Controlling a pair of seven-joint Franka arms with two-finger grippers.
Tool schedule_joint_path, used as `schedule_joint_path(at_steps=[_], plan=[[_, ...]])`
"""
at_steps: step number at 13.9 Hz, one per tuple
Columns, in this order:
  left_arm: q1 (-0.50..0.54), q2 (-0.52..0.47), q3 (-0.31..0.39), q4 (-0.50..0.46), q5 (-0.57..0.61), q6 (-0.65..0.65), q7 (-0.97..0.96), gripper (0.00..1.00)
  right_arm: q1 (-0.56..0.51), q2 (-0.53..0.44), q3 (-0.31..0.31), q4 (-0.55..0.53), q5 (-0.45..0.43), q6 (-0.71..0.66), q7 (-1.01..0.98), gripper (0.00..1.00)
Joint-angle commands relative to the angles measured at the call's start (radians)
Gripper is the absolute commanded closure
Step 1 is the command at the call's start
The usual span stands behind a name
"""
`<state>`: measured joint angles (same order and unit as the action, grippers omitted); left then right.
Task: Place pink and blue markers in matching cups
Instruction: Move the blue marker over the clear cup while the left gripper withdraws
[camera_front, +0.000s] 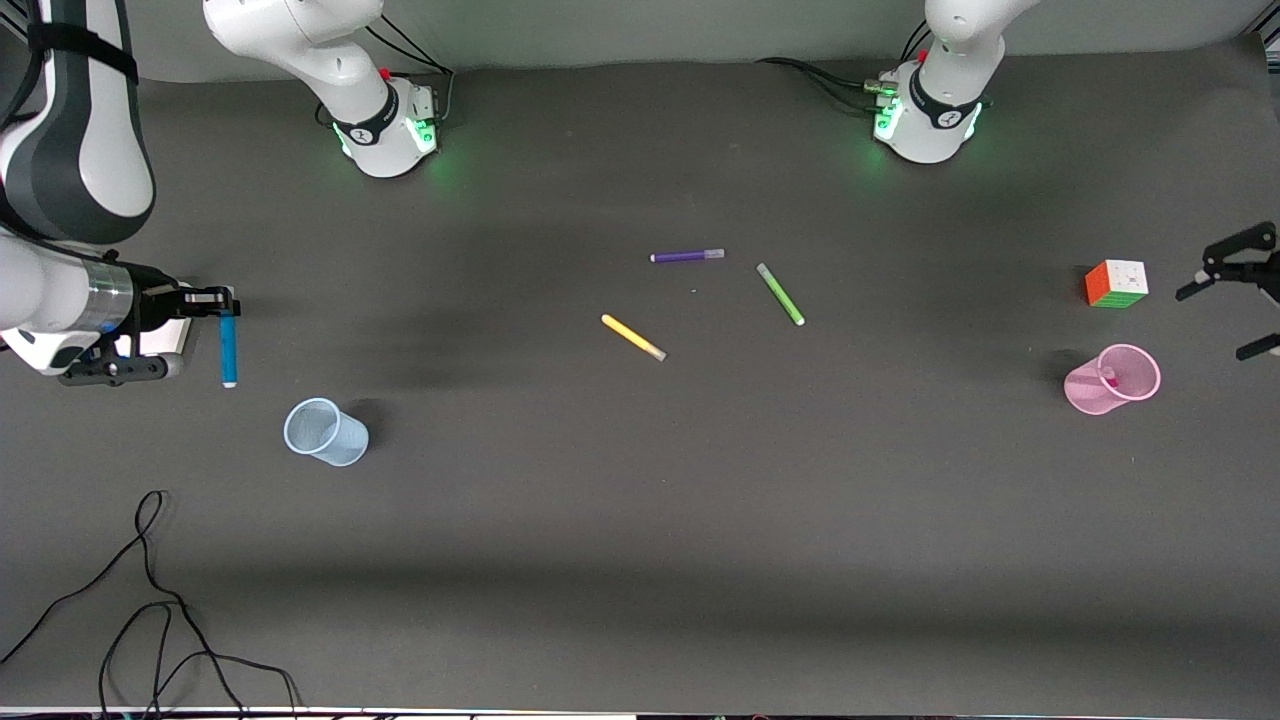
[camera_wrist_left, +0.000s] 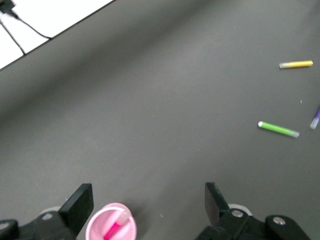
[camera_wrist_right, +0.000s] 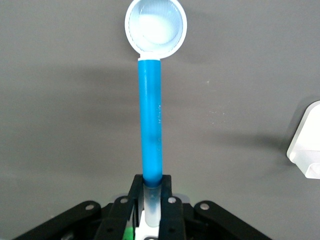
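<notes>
My right gripper (camera_front: 224, 303) is shut on the blue marker (camera_front: 229, 352), gripping its pale cap end (camera_wrist_right: 151, 192); the marker hangs tip-down over the table beside the pale blue cup (camera_front: 325, 432). In the right wrist view the marker (camera_wrist_right: 150, 125) points at the rim of the empty blue cup (camera_wrist_right: 155, 29). The pink cup (camera_front: 1112, 379) stands at the left arm's end with the pink marker (camera_front: 1108, 378) inside it. My left gripper (camera_front: 1228, 310) is open and empty above the table next to the pink cup (camera_wrist_left: 111, 222); the pink marker (camera_wrist_left: 113, 229) shows inside.
Purple (camera_front: 687, 256), green (camera_front: 780, 294) and yellow (camera_front: 633, 337) pens lie mid-table. A colour cube (camera_front: 1116, 283) sits beside the pink cup, farther from the camera. A white flat object (camera_wrist_right: 307, 145) is part of the right arm. A black cable (camera_front: 150, 600) trails at the near edge.
</notes>
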<state>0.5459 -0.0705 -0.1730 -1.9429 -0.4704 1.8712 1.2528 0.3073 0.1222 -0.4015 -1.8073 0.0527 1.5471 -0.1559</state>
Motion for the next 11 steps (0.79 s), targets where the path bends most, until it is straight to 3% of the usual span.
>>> schedule_joint_path(at_steps=[1, 3, 8, 11], plan=[[-0.093, -0.093, -0.005, -0.033, 0.106, -0.003, -0.284, 0.01, -0.004, 0.077, -0.011, 0.055, 0.030, -0.071, -0.085, 1.00], [-0.122, -0.139, -0.067, -0.033, 0.180, -0.004, -0.500, 0.01, -0.028, 0.152, -0.011, 0.123, 0.073, -0.128, -0.108, 1.00], [-0.124, -0.189, -0.316, 0.011, 0.392, -0.068, -1.118, 0.01, -0.056, 0.307, -0.010, 0.262, 0.133, -0.199, -0.122, 1.00], [-0.124, -0.175, -0.361, 0.079, 0.458, -0.152, -1.264, 0.01, -0.085, 0.427, -0.010, 0.373, 0.170, -0.260, -0.168, 1.00]])
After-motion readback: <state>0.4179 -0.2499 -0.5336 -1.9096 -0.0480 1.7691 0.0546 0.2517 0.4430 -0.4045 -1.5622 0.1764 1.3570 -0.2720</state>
